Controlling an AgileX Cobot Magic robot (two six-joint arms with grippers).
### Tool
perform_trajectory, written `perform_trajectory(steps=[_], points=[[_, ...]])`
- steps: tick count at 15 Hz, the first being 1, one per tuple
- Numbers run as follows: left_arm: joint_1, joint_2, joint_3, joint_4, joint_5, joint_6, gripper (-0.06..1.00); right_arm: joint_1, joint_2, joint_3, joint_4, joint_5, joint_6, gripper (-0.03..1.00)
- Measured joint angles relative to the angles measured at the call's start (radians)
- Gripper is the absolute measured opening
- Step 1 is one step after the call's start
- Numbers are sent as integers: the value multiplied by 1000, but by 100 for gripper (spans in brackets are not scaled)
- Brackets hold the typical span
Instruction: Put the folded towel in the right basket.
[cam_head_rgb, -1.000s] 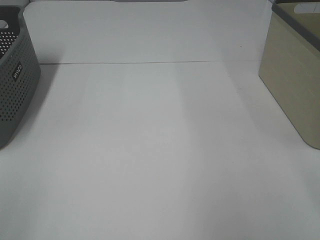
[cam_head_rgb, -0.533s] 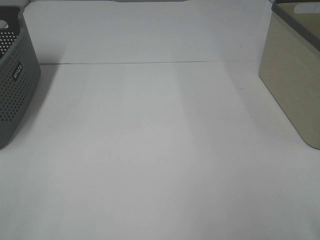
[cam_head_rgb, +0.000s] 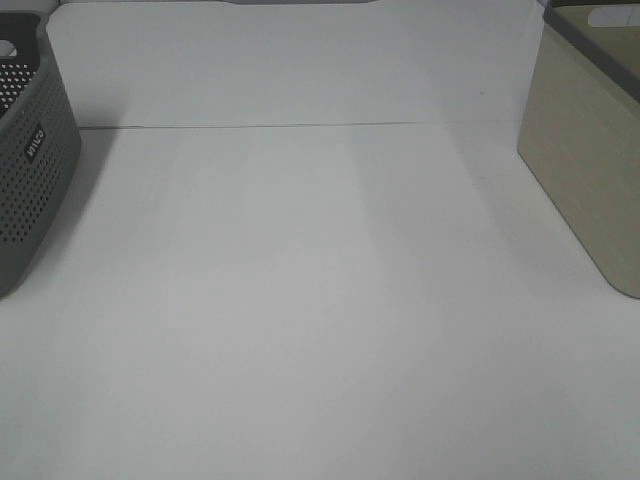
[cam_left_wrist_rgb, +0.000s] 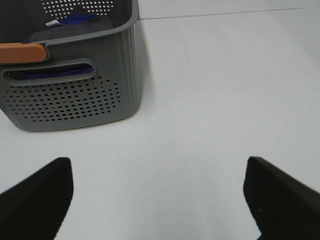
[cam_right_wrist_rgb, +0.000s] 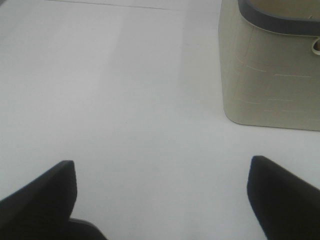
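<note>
1. Left wrist view: the left tool (cam_left_wrist_rgb: 157, 197) is held spread and empty above the tabletop (cam_left_wrist_rgb: 210, 100), facing the grey basket (cam_left_wrist_rgb: 75, 95).
2. The right tool (cam_right_wrist_rgb: 162, 197) is likewise spread, near the beige basket (cam_right_wrist_rgb: 270, 85).
3. A towel cannot be made out with certainty.

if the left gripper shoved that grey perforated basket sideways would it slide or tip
Probably slide: the grey basket sits on a broad base on the smooth white table. It looks like light, perforated plastic, though the dark fabric inside adds some weight. A high push near the rim might tilt it.

Two baskets: one grey perforated basket (cam_head_rgb: 28, 170), one beige basket (cam_head_rgb: 588, 150).
</note>
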Motion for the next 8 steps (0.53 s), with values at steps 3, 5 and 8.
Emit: perform_trajectory(steps=[3,5,8], points=[[0,0,0,0,0,0,88,0,7,2,2,0,0,87],[0,0,0,0,0,0,88,0,7,2,3,0,0,87],[0,0,0,0,0,0,88,0,7,2,3,0,0,87]])
